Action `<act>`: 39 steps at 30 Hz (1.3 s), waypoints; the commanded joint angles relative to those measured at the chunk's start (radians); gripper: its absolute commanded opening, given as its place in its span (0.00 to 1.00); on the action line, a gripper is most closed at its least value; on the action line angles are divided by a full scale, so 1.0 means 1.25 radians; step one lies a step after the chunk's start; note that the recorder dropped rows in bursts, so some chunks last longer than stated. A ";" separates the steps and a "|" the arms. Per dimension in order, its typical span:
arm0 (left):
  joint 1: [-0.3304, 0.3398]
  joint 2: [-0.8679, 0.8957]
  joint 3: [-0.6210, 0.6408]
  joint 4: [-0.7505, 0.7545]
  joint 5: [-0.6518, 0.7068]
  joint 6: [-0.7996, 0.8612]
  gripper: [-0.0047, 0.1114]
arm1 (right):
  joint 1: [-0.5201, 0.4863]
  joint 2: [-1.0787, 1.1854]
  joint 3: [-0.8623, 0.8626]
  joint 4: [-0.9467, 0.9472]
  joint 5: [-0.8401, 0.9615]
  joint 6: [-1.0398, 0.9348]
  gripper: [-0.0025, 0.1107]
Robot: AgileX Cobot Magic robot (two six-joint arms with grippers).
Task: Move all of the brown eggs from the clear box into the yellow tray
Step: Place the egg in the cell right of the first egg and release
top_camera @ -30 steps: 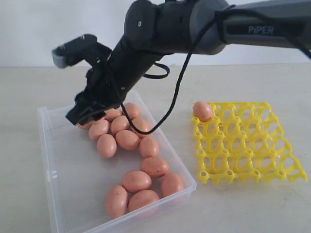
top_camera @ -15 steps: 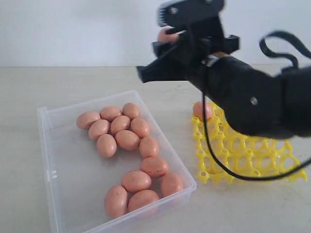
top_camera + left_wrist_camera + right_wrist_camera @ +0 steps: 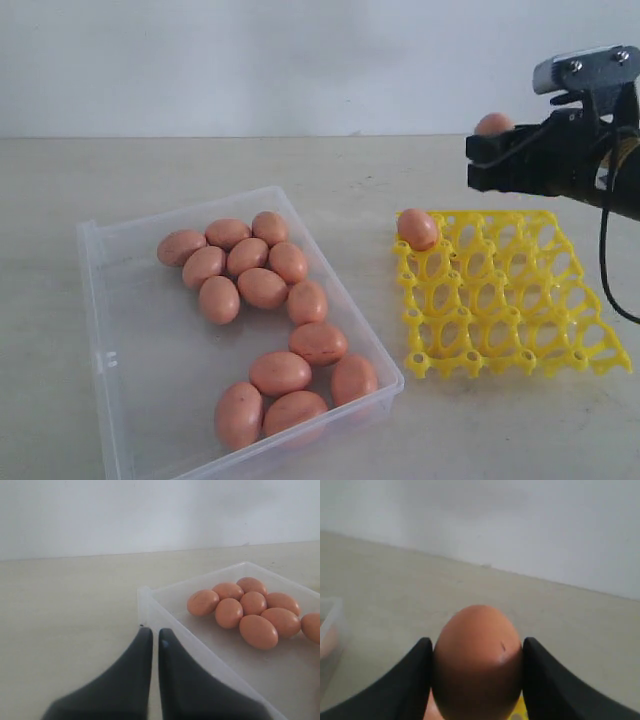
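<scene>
the right hand (image 3: 492, 150) has left the far left corner of the clear box (image 3: 95, 300), swung up and across to the right, and now hangs over the yellow tray's (image 3: 500, 290) far side, clamped on a brown egg (image 3: 493, 124).

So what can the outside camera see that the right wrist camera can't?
Only the outside view shows the whole bright yellow plastic egg tray with one brown egg in its corner cup, and the heap of smooth brown eggs in the clear plastic box. Only the right wrist view shows, up close, a tiny dark mark on the held brown egg. Both show the right hand holding that egg, plus slivers of tray and box.
</scene>
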 commanded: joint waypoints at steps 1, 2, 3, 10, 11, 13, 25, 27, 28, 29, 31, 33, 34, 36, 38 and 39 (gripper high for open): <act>-0.005 -0.002 0.003 0.001 -0.007 0.000 0.08 | -0.032 0.046 -0.008 -0.163 -0.036 0.094 0.02; -0.005 -0.002 0.003 0.001 -0.007 0.000 0.08 | -0.033 0.060 -0.010 -0.163 -0.054 0.090 0.02; -0.005 -0.002 0.003 0.001 -0.007 0.000 0.08 | -0.041 0.100 -0.027 -0.197 -0.080 0.101 0.02; -0.005 -0.002 0.003 0.001 -0.007 0.000 0.08 | -0.041 0.210 -0.105 -0.270 -0.075 0.096 0.02; -0.005 -0.002 0.003 0.001 -0.007 0.000 0.08 | -0.041 0.213 -0.105 -0.270 -0.069 0.096 0.02; -0.005 -0.002 0.003 0.001 -0.007 0.000 0.08 | -0.041 0.215 -0.105 -0.270 -0.040 0.096 0.02; -0.005 -0.002 0.003 0.001 -0.007 0.000 0.08 | -0.041 0.215 -0.105 -0.267 -0.033 0.081 0.10; -0.005 -0.002 0.003 0.001 -0.007 0.000 0.08 | -0.041 0.215 -0.105 -0.267 -0.031 0.076 0.19; -0.005 -0.002 0.003 0.001 -0.007 0.000 0.08 | -0.041 0.215 -0.105 -0.267 -0.028 0.076 0.24; -0.005 -0.002 0.003 0.001 -0.007 0.000 0.08 | -0.041 0.215 -0.105 -0.267 -0.026 0.076 0.27; -0.005 -0.002 0.003 0.001 -0.007 0.000 0.08 | -0.041 0.215 -0.105 -0.267 -0.021 0.076 0.33; -0.005 -0.002 0.003 0.001 -0.007 0.000 0.08 | -0.041 0.215 -0.105 -0.267 -0.008 0.074 0.34; -0.005 -0.002 0.003 0.001 -0.007 0.000 0.08 | -0.041 0.215 -0.105 -0.267 0.002 0.074 0.34; -0.005 -0.002 0.003 0.001 -0.007 0.000 0.08 | -0.041 0.215 -0.105 -0.268 0.022 0.067 0.34; -0.005 -0.002 0.003 0.001 -0.007 0.000 0.08 | -0.041 0.215 -0.105 -0.270 0.033 0.061 0.34; -0.005 -0.002 0.003 0.001 -0.007 0.000 0.08 | -0.041 0.215 -0.105 -0.270 0.035 0.061 0.34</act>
